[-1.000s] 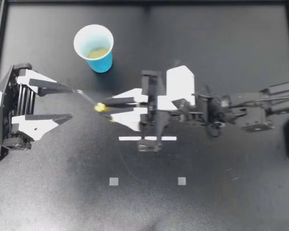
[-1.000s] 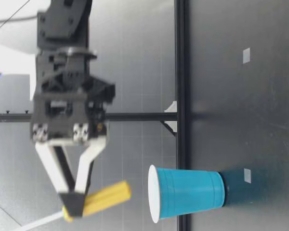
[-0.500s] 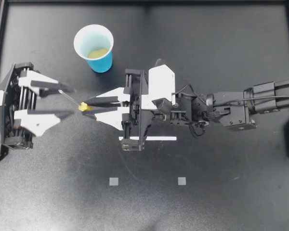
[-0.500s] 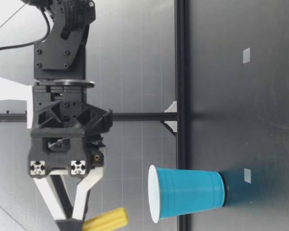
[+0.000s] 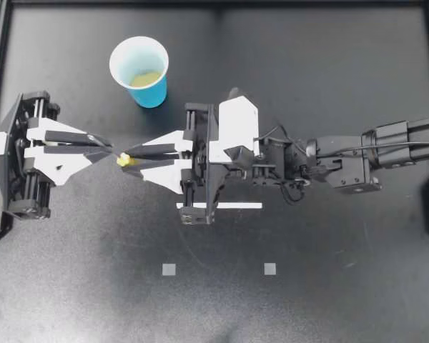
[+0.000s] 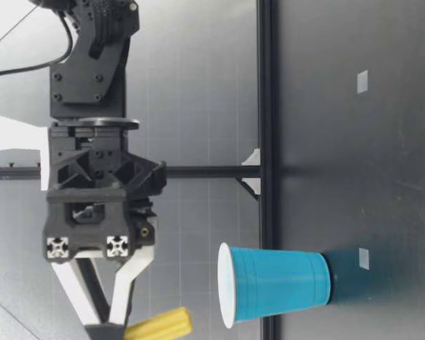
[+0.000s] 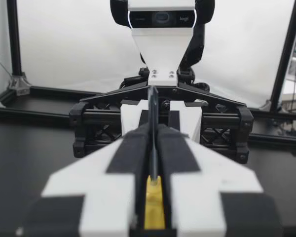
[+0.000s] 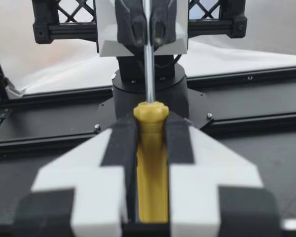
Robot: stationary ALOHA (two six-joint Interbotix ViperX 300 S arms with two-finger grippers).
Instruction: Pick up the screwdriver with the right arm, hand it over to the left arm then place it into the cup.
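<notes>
Handover stage. The right gripper (image 5: pixel 129 157) clamps the yellow handle (image 8: pixel 150 163) of the screwdriver (image 5: pixel 123 161); the left gripper (image 5: pixel 107 146) sits narrow on the thin shaft (image 8: pixel 148 54), apparently gripping it, though contact is hard to confirm. The tool hangs over the left half of the table (image 5: pixel 329 286), higher than the cup (image 5: pixel 151 93). Hazard: if the right releases early, the handle may pivot on the slim shaft and drop; pulling while both clamp may twist it loose

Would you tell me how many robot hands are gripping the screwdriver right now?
2. My right hand clamps the screwdriver by its yellow handle; my left hand is closed on its metal shaft, both near the blue cup.
</notes>
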